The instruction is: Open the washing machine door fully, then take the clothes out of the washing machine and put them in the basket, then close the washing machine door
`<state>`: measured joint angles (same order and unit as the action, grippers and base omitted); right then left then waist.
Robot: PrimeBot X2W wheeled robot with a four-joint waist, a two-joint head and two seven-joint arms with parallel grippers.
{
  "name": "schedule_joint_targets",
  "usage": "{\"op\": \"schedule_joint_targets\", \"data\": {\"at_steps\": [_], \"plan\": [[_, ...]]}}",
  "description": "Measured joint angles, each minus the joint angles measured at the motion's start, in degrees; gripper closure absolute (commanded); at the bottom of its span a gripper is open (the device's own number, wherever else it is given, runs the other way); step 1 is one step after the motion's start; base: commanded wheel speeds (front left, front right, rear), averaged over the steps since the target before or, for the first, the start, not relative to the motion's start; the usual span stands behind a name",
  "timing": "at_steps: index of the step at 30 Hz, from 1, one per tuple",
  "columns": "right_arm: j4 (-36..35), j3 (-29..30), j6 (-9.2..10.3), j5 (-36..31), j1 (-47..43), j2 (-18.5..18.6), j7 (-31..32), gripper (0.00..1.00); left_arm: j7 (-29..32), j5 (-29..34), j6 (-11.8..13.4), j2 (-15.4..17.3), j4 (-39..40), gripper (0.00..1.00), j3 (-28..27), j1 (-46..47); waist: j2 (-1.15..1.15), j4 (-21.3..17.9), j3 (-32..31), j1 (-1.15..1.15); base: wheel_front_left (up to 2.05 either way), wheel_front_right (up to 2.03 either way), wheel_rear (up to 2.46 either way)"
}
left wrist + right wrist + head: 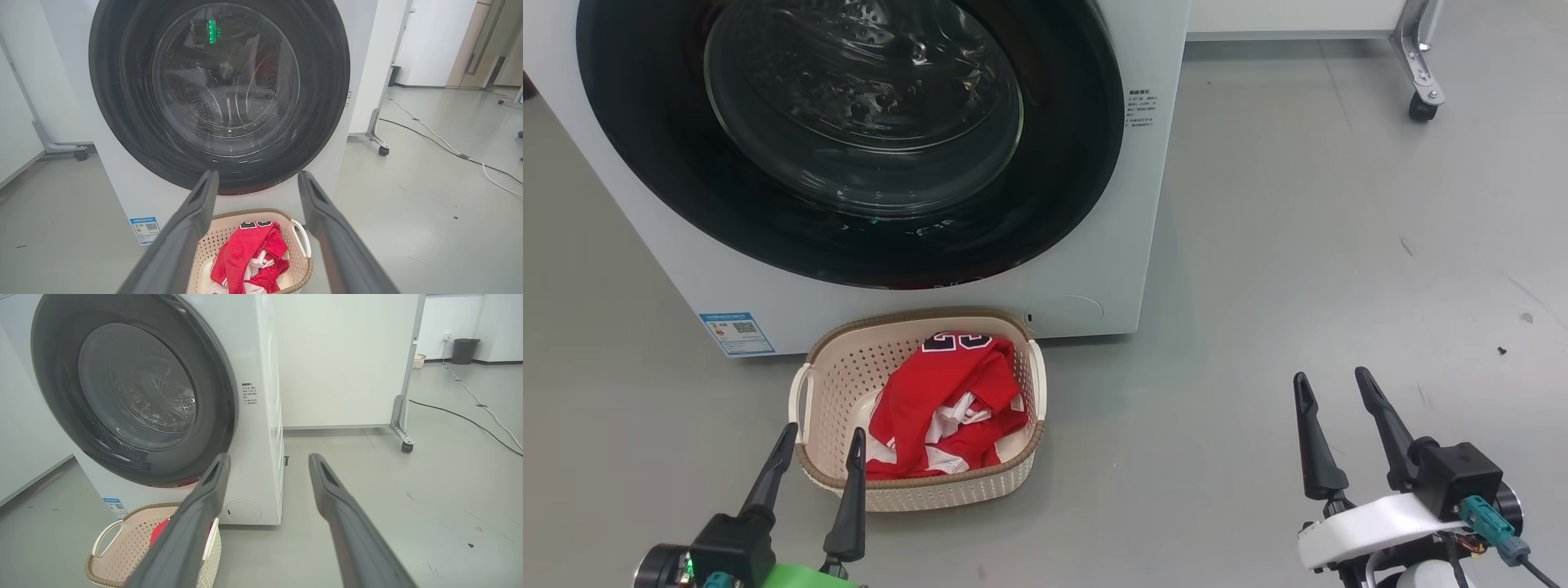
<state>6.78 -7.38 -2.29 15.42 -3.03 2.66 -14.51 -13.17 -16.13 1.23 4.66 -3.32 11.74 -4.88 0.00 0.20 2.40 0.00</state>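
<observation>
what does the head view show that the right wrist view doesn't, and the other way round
Head view adds: the left gripper, open, in front of the basket; the navy numbers on the red clothes; the whole heap lying in the basket.
Right wrist view adds: a dark bin by the far wall and a black cable across the floor.
Both: the washing machine with its door looking closed, the basket holding red clothes, the blue label, and the open, empty right gripper.

floor (pixel 1298 204): grey, scuffed | wheeled partition (pixel 339 359): white, on castors | cables (pixel 481 405): along floor | bin (pixel 465 351): dark, far corner
</observation>
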Motion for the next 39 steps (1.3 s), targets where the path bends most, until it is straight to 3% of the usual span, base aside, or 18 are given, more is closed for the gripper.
{"op": "schedule_joint_targets", "data": {"at_steps": [39], "plan": [[-1.1,-1.1,0.44,0.1,-1.2,-0.1,0.0,0.00,1.2,0.0,0.7,0.0,0.7,0.00,0.4,-0.8,0.00,0.0,-0.1,0.00,0.00,0.00,0.00]]}}
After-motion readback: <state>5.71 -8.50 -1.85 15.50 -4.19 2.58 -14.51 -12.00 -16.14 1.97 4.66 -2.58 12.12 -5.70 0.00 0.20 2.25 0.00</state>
